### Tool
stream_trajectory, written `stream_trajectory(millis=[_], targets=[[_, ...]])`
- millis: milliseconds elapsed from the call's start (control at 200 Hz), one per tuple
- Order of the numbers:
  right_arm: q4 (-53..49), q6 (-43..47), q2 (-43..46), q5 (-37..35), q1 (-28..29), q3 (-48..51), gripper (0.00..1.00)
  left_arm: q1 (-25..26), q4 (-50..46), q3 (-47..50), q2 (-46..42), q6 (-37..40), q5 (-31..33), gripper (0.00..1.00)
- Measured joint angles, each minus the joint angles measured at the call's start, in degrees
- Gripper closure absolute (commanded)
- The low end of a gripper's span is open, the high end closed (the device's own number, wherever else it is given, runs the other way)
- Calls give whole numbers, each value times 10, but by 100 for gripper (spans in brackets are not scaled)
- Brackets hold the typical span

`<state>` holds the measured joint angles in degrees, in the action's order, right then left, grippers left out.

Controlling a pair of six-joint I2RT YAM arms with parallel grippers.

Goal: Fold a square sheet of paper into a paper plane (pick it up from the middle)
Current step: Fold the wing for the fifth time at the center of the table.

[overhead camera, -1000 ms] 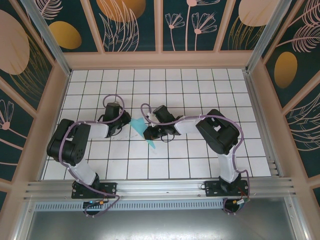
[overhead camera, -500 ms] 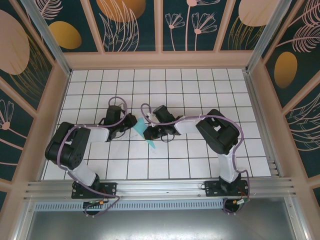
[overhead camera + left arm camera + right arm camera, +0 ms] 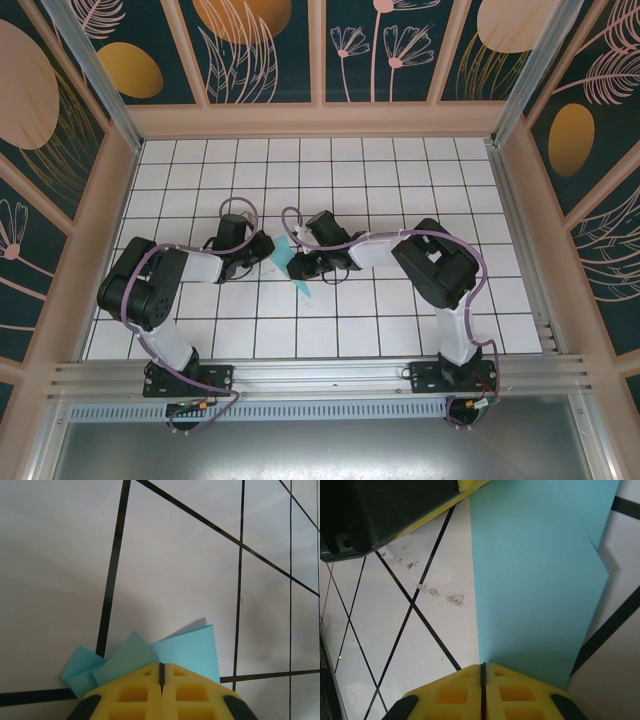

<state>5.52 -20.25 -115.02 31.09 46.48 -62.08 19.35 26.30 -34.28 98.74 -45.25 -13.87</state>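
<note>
Paper (image 3: 283, 256), part-folded, at mid-bench (image 3: 400, 330) btwn the arms. Left gripper (image 3: 161, 667) & right gripper (image 3: 483, 667) both pinched shut on it from opposite ends, prob. to keep layers aligned for next crease.

Slid the left gripper (image 3: 268, 254) rightward onto the paper (image 3: 284, 256). Closed on its left edge, covering more of the blue.
</note>
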Motion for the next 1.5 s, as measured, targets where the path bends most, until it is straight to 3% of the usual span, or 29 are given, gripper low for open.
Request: stream_trajectory(millis=[370, 485, 605, 816, 1131, 1321, 1501], targets=[[1, 0, 0, 0, -2, 0, 90, -30, -43, -33, 9, 2, -4, 92], [-14, 0, 0, 0, -2, -8, 87, -47, -70, -51, 11, 13, 34, 87], [-43, -4, 3, 0, -2, -22, 77, -68, -100, -61, 2, 23, 72, 80], [-79, -33, 71, -32, -13, -23, 52, -64, -168, -61, -79, 33, 95, 65], [-57, -78, 235, -149, -89, 68, 30, 22, -264, -62, -141, -12, 131, 39], [-61, -89, 242, -190, -133, 114, 28, 91, -295, -65, -144, -75, 145, 25], [-62, -100, 241, -197, -139, 124, 29, 152, -309, -98, -130, -120, 151, 24]])
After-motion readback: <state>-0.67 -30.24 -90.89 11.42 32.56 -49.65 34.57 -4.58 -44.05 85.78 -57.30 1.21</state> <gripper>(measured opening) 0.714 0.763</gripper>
